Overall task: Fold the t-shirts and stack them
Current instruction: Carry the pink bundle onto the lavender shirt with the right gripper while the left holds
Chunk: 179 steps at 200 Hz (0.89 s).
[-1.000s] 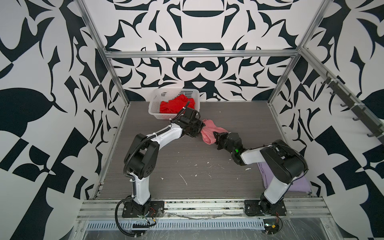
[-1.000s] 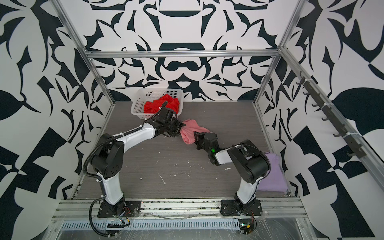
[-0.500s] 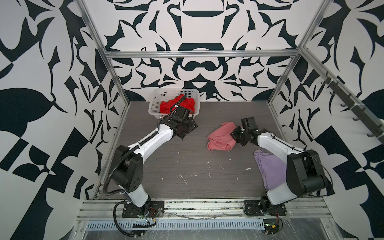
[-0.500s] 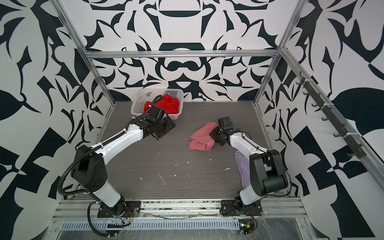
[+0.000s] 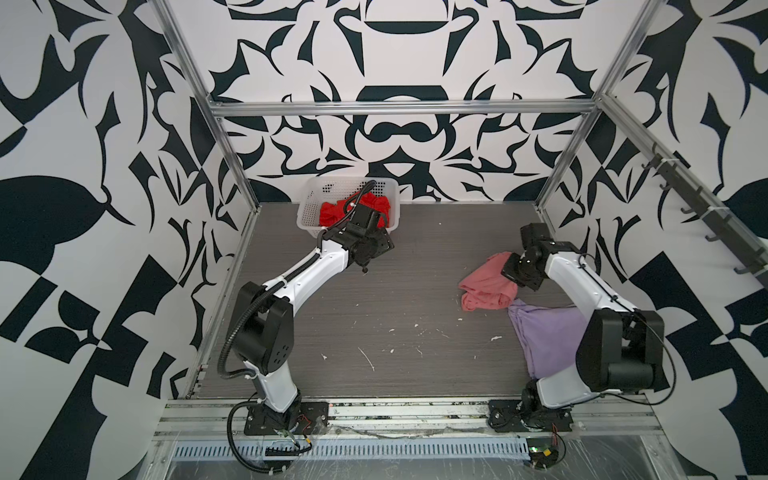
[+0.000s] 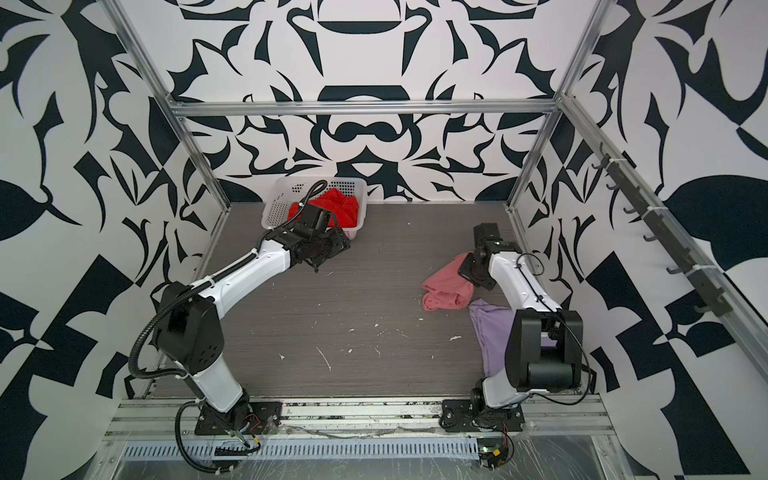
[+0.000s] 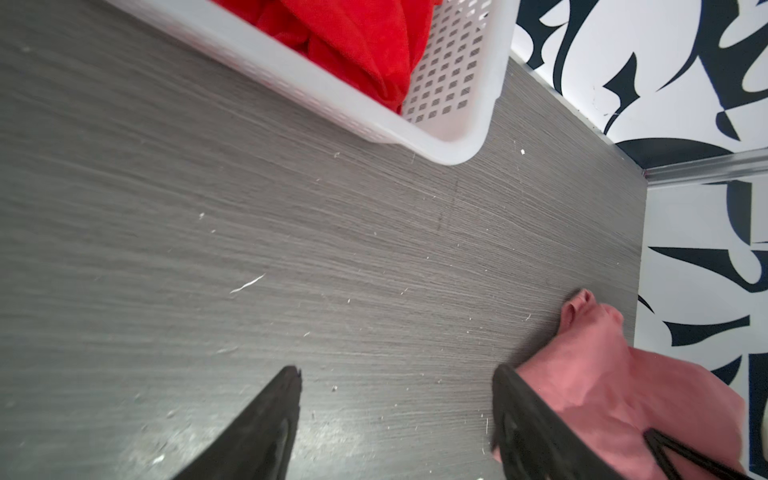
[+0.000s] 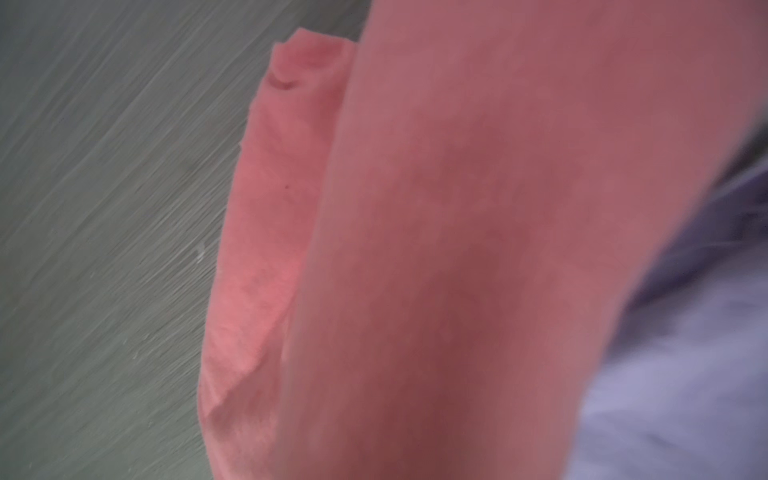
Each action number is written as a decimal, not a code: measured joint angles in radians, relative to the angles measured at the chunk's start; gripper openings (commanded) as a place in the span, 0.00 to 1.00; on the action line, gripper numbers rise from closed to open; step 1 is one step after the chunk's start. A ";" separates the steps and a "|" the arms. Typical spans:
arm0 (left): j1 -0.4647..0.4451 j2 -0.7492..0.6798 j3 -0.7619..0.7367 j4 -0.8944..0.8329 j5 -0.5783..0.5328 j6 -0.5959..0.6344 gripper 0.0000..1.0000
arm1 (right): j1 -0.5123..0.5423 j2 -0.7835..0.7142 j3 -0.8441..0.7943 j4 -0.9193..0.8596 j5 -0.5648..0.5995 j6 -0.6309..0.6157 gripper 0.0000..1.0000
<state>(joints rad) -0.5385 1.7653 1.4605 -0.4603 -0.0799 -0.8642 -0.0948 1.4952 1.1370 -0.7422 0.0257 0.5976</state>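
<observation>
Grey tabletop (image 5: pixel 374 299) w/ pink shirt (image 5: pixel 484 291), b&w walls (image 5: pixel 395 137)

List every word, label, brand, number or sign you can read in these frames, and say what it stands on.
No readable text in any view.
Pink t-shirt, lavender t-shirt, red t-shirt: no print or legible label; the right wrist view is too blurred to show one.
Basket, left arm, right arm: no markings visible.
Wall pattern: abstract black shapes, not letters.
</observation>
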 measured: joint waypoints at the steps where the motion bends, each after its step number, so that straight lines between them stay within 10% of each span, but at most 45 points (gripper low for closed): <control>1: 0.000 0.002 0.001 0.000 0.001 0.001 0.76 | -0.007 -0.003 0.000 -0.001 0.001 0.000 0.00; 179: 0.039 0.095 0.034 0.037 0.134 0.024 0.76 | -0.379 -0.068 0.181 -0.051 -0.039 -0.104 0.00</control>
<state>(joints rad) -0.4992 1.8603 1.4948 -0.4236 0.0544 -0.8402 -0.4736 1.4277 1.3182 -0.7937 -0.0132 0.4938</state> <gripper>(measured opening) 0.754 0.056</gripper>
